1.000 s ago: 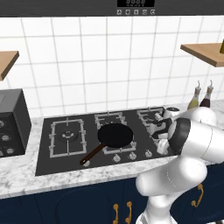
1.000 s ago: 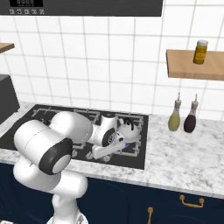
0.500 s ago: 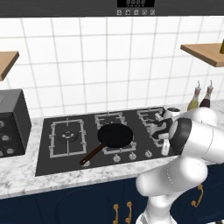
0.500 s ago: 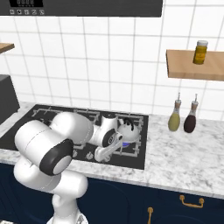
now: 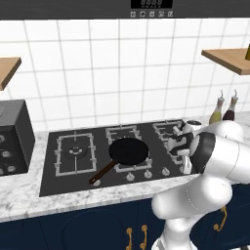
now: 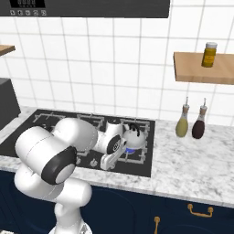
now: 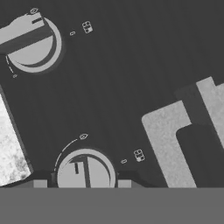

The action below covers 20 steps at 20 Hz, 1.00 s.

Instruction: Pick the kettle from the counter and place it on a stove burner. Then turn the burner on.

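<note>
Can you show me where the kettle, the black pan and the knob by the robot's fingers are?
kettle [image 6: 133,134], right base view, on its rounded silver body.
pan [image 5: 129,151], left base view, middle of its dark bowl.
knob [image 7: 85,171], hand view, on its round silver face.

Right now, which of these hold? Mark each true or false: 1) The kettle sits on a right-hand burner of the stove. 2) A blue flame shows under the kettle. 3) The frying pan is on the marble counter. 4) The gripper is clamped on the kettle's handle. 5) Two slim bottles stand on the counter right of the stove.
1) True: the kettle rests on a burner at the right end of the stove.
2) True: blue shows beneath it in the right base view.
3) False: the frying pan sits on the middle burner.
4) False: the gripper straddles a front knob, away from the kettle.
5) True: two bottles stand on the counter.
</note>
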Tool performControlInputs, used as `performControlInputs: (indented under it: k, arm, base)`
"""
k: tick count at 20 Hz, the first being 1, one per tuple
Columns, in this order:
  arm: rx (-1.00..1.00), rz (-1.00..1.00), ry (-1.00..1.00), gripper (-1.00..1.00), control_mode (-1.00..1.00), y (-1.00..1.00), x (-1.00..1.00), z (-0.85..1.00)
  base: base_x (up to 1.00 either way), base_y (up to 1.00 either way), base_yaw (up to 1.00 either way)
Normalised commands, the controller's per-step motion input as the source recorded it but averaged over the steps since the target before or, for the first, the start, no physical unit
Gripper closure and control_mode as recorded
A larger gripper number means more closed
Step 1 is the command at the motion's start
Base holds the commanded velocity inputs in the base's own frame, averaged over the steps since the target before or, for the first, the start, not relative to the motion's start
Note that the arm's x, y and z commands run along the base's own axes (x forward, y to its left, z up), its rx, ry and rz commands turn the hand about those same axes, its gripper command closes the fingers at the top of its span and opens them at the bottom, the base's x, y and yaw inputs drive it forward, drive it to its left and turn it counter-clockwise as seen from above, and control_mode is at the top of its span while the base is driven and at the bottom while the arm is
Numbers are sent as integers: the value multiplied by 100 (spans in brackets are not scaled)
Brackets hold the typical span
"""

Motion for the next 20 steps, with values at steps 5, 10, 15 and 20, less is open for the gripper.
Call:
performControlInputs:
  k: [5,10,15,20]
  arm:
    - [0,0,0,100,-100,0,0,0]
    - [0,0,0,100,-100,0,0,0]
    - [0,2,0,-100,-100,0,0,0]
    - [0,0,0,-100,-100,0,0,0]
  base:
    - [0,0,0]
    - [0,0,0]
    - [0,0,0]
    - [0,0,0]
